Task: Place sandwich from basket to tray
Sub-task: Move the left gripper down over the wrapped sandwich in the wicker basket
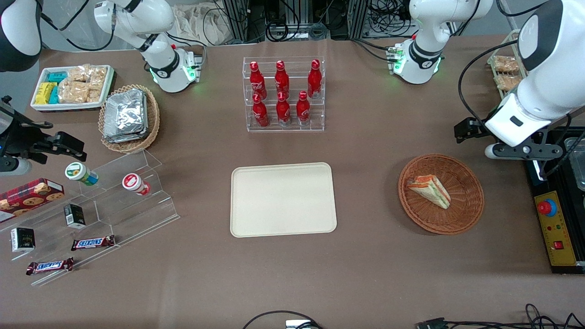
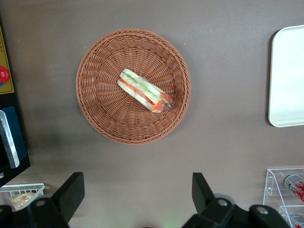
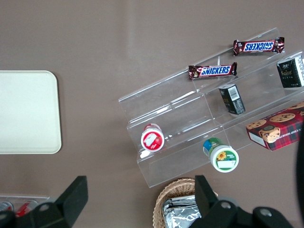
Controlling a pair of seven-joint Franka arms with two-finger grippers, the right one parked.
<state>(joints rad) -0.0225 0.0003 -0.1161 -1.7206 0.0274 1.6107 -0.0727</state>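
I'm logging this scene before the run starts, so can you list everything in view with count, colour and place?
sandwich: 1, white bread with orange and green filling, in the brown basket
brown basket: 1, reddish-brown wicker, toward the working arm's end of the table
tray: 1, cream, mid-table, nothing on it
cola bottles: 6, red, in a clear rack farther from the front camera than the tray
tan basket: 1, holds silver foil packs, toward the parked arm's end
white snack tray: 1, holds tan, yellow and teal packets
clear stepped stand: 1, holds two cups, two dark cartons, two Snickers bars
cookie box: 1, red
tool: 1, black fingers, open, hovering above bare table beside the brown basket
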